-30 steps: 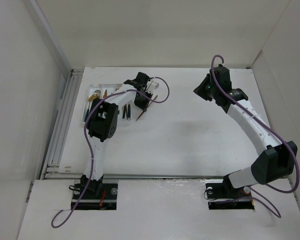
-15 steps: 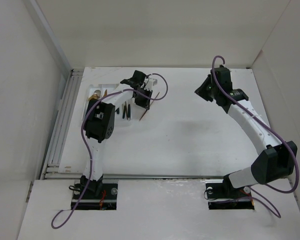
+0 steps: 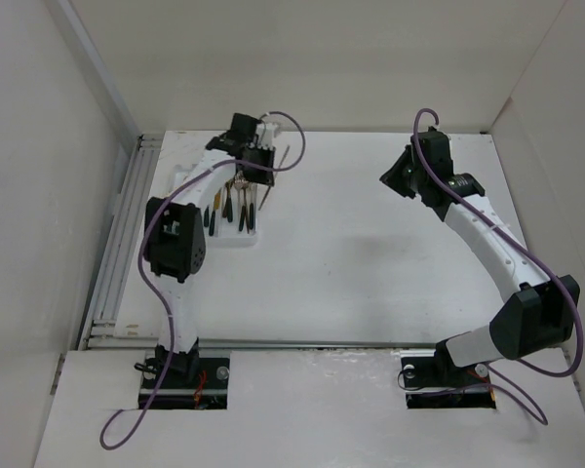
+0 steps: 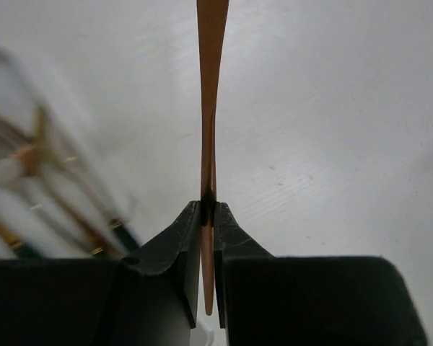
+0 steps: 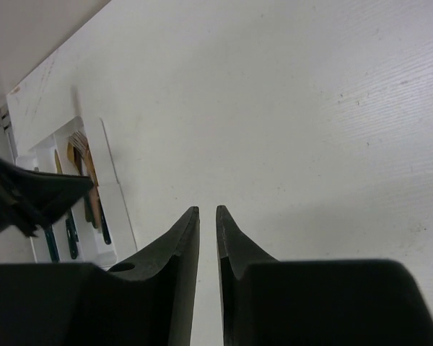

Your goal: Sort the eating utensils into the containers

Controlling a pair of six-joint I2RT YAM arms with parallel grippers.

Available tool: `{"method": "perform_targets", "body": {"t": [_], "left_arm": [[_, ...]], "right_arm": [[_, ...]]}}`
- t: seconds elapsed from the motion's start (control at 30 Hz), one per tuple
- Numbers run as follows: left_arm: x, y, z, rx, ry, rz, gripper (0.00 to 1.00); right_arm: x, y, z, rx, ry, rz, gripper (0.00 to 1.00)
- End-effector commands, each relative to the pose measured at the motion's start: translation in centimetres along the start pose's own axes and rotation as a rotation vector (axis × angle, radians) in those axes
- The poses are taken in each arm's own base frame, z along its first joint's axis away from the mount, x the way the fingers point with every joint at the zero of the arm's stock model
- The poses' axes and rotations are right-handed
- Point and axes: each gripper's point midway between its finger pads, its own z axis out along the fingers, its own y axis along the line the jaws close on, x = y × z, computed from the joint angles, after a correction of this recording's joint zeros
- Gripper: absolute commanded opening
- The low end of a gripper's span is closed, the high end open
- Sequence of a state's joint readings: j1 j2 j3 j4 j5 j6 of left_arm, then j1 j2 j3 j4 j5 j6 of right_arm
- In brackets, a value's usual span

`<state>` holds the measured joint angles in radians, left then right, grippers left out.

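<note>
My left gripper [image 3: 258,168] [image 4: 208,205] is shut on a slim gold utensil [image 4: 211,86], seen edge-on and running straight out beyond the fingertips. From above, the utensil [image 3: 286,156] hangs just to the right of the white tray [image 3: 239,240]. Several gold-headed, dark-handled utensils [image 3: 230,205] lie in the tray's compartments. They show as a blur at the left of the left wrist view [image 4: 36,155]. My right gripper [image 3: 394,175] [image 5: 208,210] is empty over bare table at the back right, its jaws almost together.
White walls enclose the table on the left, back and right. A metal rail [image 3: 117,244] runs along the table's left edge beside the tray. The tray [image 5: 110,180] and my left gripper [image 5: 29,194] show at the far left of the right wrist view.
My left gripper has carried the gold utensil up and to the left, from beside the tray's right edge to farther back beside it. The right arm has not moved.
</note>
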<state>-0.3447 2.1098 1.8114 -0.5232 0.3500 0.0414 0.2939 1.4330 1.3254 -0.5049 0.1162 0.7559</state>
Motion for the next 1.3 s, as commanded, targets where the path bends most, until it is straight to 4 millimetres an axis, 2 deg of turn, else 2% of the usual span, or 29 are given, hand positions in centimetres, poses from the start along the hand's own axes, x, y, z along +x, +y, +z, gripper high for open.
{"method": "perform_targets", "body": {"t": [0.0,0.03,0.07,0.2,0.23,0.3,0.33,0.47,0.77,0.87,0.97,1.03,1.07,1.2,1.27], "left_arm": [[-7.1,5.5,-11.1,-0.19,-0.262,-0.064,0.0],[-7.0,6.9,-12.2,-0.235,-0.27,-0.083,0.0],[-6.7,9.3,-13.8,-0.306,-0.285,-0.117,0.0],[-3.2,13.6,-14.4,-0.411,-0.22,-0.174,0.0],[-1.7,14.3,-13.7,-0.415,-0.188,-0.192,0.0],[-0.2,15.5,-13.2,-0.435,-0.162,-0.217,0.0],[1.3,15.8,-12.4,-0.442,-0.13,-0.227,0.0],[3.3,17.4,-11.1,-0.489,-0.102,-0.234,0.0],[5.8,18.5,-8.3,-0.492,-0.022,-0.254,0.0],[5.8,17.8,-7.8,-0.443,-0.011,-0.244,0.0],[5.6,16.9,-7.6,-0.387,-0.006,-0.235,0.34],[4.5,16.8,-8.5,-0.39,-0.031,-0.228,0.49],[4.4,16.9,-8.8,-0.402,-0.025,-0.23,0.5],[1.6,17.7,-12.6,-0.468,-0.092,-0.228,0.51],[-0.4,19.2,-16.7,-0.57,-0.182,-0.246,0.51]], "right_arm": [[-1.5,0.8,-1.2,-0.041,-0.055,0.008,0.21],[-1.4,0.7,-1.0,-0.042,-0.057,0.008,0.21],[-1.4,0.7,-1.0,-0.043,-0.056,0.017,0.21],[-1.2,1.1,-0.9,-0.064,-0.048,0.027,0.21],[-1.1,1.1,-0.5,-0.063,-0.047,0.026,0.21],[-0.8,1.0,-0.1,-0.062,-0.032,0.025,0.21],[-1.1,1.4,-0.3,-0.07,-0.04,0.026,0.21],[-0.9,0.9,0.0,-0.051,-0.034,0.024,0.21],[-1.1,0.3,-0.4,-0.036,-0.045,0.03,0.21],[-1.2,0.2,-0.4,-0.029,-0.051,0.03,0.22],[-1.5,0.2,-0.7,-0.029,-0.064,0.031,0.23],[-1.7,0.1,-0.6,-0.022,-0.071,0.022,0.25],[-2.0,-0.3,-1.0,-0.017,-0.078,0.028,0.25],[-3.5,-1.2,-1.6,0.003,-0.122,0.014,0.3],[-5.3,-2.4,-2.0,0.029,-0.166,0.026,0.32]]}}
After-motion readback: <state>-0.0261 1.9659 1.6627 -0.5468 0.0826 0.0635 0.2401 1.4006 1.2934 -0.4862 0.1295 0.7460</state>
